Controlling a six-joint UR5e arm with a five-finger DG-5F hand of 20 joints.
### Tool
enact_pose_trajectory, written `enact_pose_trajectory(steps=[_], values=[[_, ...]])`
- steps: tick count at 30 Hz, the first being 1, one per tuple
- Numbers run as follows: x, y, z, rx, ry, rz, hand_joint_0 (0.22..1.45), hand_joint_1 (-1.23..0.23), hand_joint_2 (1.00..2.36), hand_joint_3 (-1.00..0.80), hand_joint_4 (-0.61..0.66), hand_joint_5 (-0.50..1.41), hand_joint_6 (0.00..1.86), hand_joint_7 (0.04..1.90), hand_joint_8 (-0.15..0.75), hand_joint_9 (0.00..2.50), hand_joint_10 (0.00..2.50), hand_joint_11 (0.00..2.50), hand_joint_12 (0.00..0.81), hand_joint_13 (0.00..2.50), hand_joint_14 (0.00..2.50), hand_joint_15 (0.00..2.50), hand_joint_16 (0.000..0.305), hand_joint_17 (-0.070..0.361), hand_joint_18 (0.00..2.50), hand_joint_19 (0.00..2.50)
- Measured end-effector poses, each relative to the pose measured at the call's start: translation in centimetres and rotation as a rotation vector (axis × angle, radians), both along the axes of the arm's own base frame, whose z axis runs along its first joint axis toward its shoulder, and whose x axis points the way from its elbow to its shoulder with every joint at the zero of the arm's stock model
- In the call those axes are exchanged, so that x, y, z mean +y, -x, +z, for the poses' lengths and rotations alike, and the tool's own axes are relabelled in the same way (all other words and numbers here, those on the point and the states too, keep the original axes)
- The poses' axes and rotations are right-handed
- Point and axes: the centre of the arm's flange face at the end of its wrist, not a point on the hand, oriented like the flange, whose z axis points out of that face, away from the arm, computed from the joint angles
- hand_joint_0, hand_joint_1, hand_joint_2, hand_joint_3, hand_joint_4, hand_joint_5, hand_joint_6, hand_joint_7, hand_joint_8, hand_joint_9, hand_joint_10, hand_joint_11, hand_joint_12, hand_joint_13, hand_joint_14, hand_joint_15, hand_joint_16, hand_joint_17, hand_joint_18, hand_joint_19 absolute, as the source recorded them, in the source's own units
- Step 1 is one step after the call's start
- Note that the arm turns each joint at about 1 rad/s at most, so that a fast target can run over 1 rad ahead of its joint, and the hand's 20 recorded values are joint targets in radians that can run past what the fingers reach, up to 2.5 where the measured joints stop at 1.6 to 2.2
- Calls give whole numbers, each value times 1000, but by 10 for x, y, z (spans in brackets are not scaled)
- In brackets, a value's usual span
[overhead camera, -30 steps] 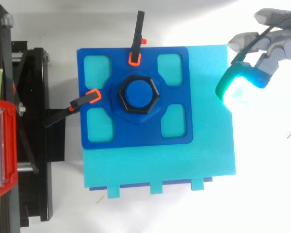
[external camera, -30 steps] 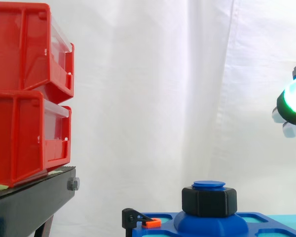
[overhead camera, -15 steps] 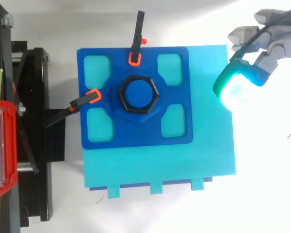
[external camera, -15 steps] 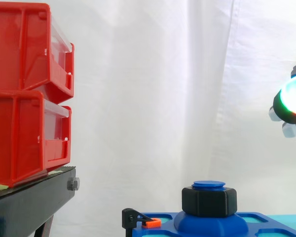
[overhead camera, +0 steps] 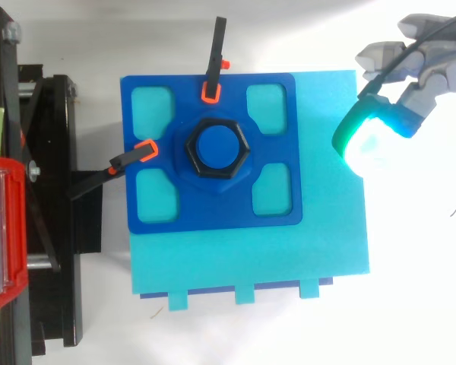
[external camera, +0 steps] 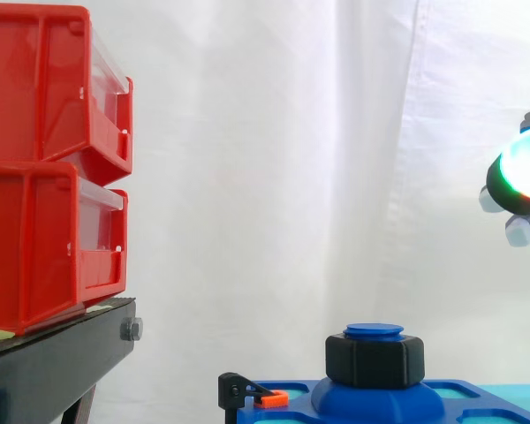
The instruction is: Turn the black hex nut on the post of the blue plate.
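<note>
The black hex nut (external camera: 374,360) sits threaded low on the blue post (overhead camera: 216,146) at the middle of the blue plate (overhead camera: 213,213). The post's flat top (external camera: 374,331) rises just above the nut. My hand (overhead camera: 419,80) hovers at the right, well above the plate and off its right edge, over the teal base's edge. Its fingers are relaxed and hold nothing. One fingertip pad (overhead camera: 368,141) glows green and cyan and points toward the nut; the same pad (external camera: 523,170) is high at the right edge in the side view.
The plate lies on a teal base (overhead camera: 251,258). Two black clamps with orange tips (overhead camera: 215,57) (overhead camera: 110,166) pin its top and left edges. Two stacked red bins (external camera: 44,88) (external camera: 44,238) stand on a black stand (external camera: 44,371) at the left.
The hand has hardly moved. The nut and plate have not moved.
</note>
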Motion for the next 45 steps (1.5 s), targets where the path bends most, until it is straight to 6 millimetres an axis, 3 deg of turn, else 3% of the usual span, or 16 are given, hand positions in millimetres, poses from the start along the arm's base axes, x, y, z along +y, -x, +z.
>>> enact_pose_trajectory(steps=[16, 38, 42, 45], values=[[0, 0, 0, -1, 0, 0, 420, -448, 1000, -500, 45, -259, 502, 722, 165, 0, 0, 0, 369, 0, 0, 0, 60, 135, 0, 0], [0, 0, 0, 0, 1, 0, 431, -464, 1000, -500, 49, -261, 501, 662, 162, 0, 0, 0, 362, 0, 0, 0, 60, 135, 0, 0], [0, 0, 0, 0, 1, 0, 431, -456, 1000, -500, 47, -265, 502, 742, 163, 0, 0, 0, 360, 0, 0, 0, 60, 134, 0, 0], [0, 0, 0, 0, 1, 0, 431, -457, 1000, -500, 47, -260, 501, 671, 166, 0, 0, 0, 361, 0, 0, 0, 60, 136, 0, 0]])
